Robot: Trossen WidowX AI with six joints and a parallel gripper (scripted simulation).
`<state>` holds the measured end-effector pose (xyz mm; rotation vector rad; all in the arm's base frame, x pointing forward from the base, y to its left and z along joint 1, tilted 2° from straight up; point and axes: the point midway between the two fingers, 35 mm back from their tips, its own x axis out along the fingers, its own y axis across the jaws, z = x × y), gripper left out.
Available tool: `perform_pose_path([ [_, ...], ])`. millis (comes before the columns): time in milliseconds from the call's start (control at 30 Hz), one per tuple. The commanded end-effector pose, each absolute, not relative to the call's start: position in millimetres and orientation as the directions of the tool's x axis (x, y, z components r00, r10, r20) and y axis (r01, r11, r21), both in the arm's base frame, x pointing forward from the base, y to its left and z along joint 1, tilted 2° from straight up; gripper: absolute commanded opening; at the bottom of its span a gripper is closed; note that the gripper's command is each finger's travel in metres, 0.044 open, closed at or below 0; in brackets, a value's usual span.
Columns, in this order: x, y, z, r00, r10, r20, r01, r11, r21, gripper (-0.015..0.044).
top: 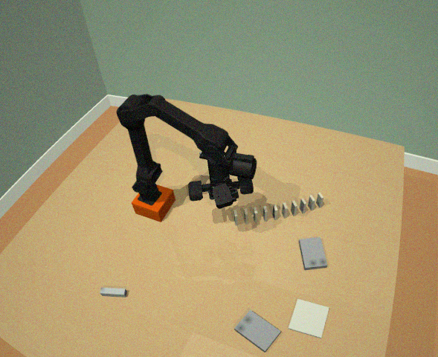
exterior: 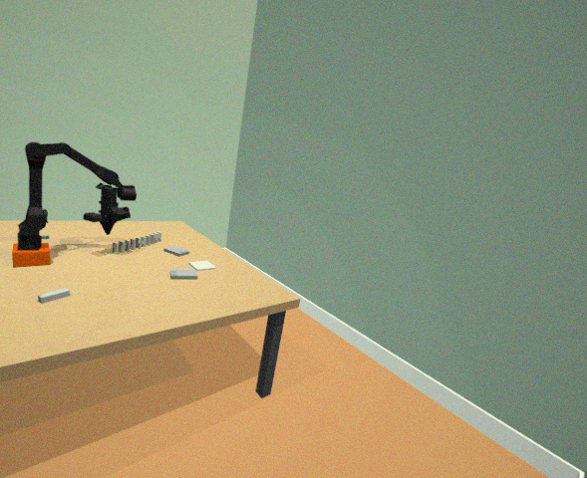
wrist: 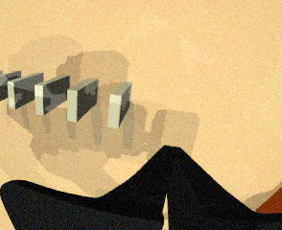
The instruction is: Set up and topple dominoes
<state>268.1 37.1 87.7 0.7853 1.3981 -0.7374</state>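
Note:
A row of several grey dominoes (top: 284,210) (exterior: 136,241) stands upright on the tan table (top: 96,238); in the wrist view the row's near end domino (wrist: 118,105) is the closest one. My gripper (top: 221,205) (exterior: 108,231) (wrist: 168,151) is shut with nothing between its fingers. Its pointed tip hangs just above the table, a short way beyond the near end domino (top: 236,216) and apart from it. One loose grey bar lies flat far off at the front left of the table.
Two flat grey plates (top: 312,252) (top: 256,330) and a white plate (top: 308,317) lie in front of the row; they also show in the exterior view (exterior: 176,251) (exterior: 183,274) (exterior: 202,265). The arm's orange base (top: 153,205) (exterior: 30,254) stands left of the row.

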Motion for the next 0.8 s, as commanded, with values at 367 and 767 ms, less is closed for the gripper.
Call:
perform_pose_path([
  [367, 268, 37, 88, 0.048, 0.014, -0.999, 0.834, 0.550, 0.048, 0.0000],
  [767, 271, 39, 8, 0.047, 0.014, -0.999, 0.834, 0.550, 0.047, 0.0000],
])
